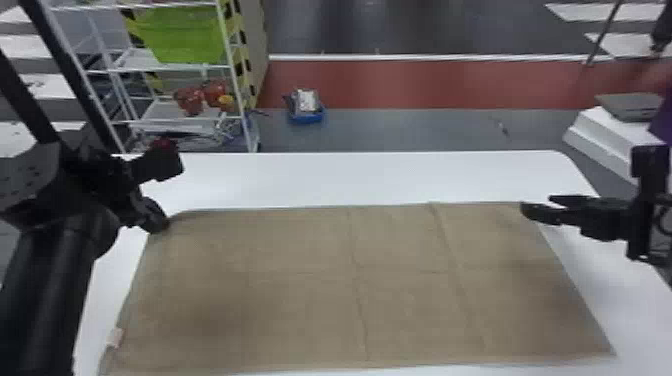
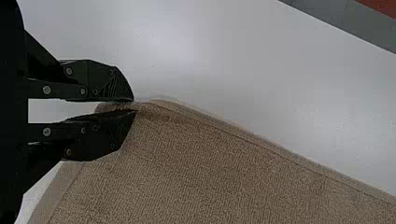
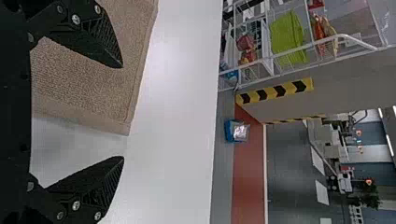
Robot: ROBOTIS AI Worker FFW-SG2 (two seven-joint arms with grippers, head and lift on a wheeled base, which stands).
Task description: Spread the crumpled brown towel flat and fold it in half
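Observation:
The brown towel (image 1: pixel 300 290) lies spread nearly flat on the white table, with a few crease lines and a small pale tag at its near left edge. At its far left corner is my left gripper (image 1: pixel 162 225); in the left wrist view the left gripper (image 2: pixel 134 106) is shut on that corner of the towel (image 2: pixel 224 172). Over the far right corner stands my right gripper (image 1: pixel 537 207). The right wrist view has the right gripper (image 3: pixel 122 112) wide open, nothing between its pads, with the towel corner (image 3: pixel 93 79) below and apart from it.
White table (image 1: pixel 350 175) surrounds the towel on its far and right sides. Beyond it stand a wire shelf (image 1: pixel 175 67) with a green bin at the left, a blue container (image 1: pixel 306 117) on the floor and a white stand (image 1: pixel 605 132) at the right.

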